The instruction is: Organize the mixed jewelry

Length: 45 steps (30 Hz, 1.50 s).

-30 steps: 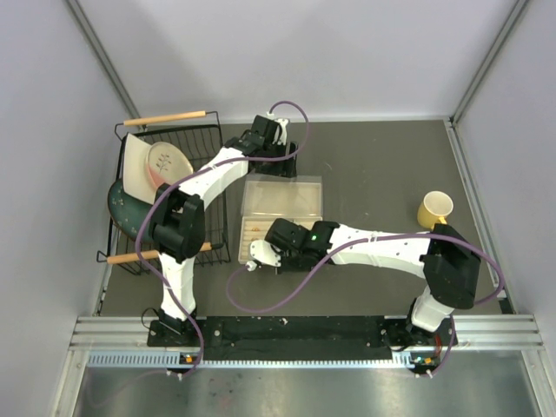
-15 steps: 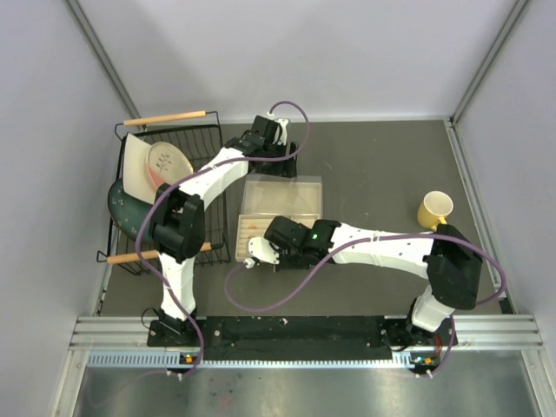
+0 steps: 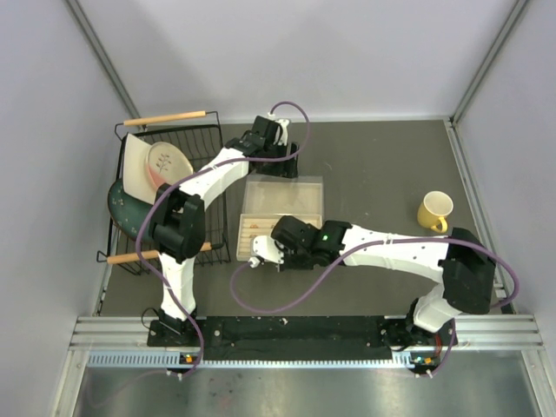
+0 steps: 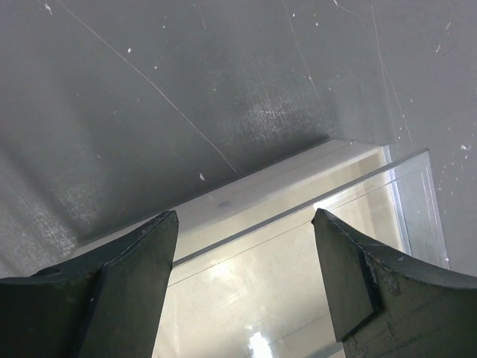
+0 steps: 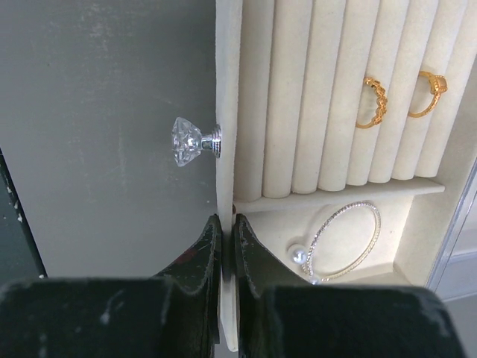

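Note:
In the right wrist view, two gold rings [image 5: 371, 103] [image 5: 428, 93] sit in the slots of the beige tray box [image 5: 227, 112]. A thin sparkly bracelet hoop [image 5: 344, 242] lies in the tray's lower compartment beside a small pearl [image 5: 299, 256]. My right gripper [image 5: 227, 231] is shut on the tray's front wall, below its crystal knob [image 5: 186, 141]. It also shows in the top view [image 3: 261, 256]. My left gripper [image 4: 244, 231] is open and empty over the box's clear lid [image 4: 298, 283], at the far side of the box [image 3: 282, 193].
A yellow cup [image 3: 434, 210] stands at the right. A black wire dish rack [image 3: 165, 191] with plates stands at the left, close to the box. The purple cable of the right arm loops in front of the box.
My right arm has shifted slightly to the right while still pinching the tray's front wall. The left arm has not moved.

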Each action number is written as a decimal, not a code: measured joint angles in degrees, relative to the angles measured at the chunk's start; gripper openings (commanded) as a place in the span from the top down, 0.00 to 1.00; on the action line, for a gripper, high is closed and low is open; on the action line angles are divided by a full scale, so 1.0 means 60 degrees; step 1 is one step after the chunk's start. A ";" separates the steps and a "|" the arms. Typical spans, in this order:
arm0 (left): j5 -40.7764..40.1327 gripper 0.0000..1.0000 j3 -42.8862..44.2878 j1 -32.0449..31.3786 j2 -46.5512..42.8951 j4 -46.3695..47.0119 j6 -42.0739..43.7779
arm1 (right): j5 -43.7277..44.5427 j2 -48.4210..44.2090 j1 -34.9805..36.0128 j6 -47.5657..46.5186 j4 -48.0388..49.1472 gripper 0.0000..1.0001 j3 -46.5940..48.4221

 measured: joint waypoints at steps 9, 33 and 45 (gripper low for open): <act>0.0164 0.20 -0.0051 -0.0036 0.0000 0.0058 -0.0011 | -0.0109 -0.0393 -0.0102 0.0015 0.0146 1.00 -0.0426; 0.0532 0.21 -0.0168 -0.0036 0.0000 0.0164 -0.0102 | 0.0015 -0.0408 -0.0386 0.0066 0.0342 1.00 -0.0557; 0.0754 0.20 -0.0157 -0.0036 0.0047 0.0160 -0.0018 | 0.0157 -0.0404 -0.0477 -0.0601 0.0339 1.00 -0.0557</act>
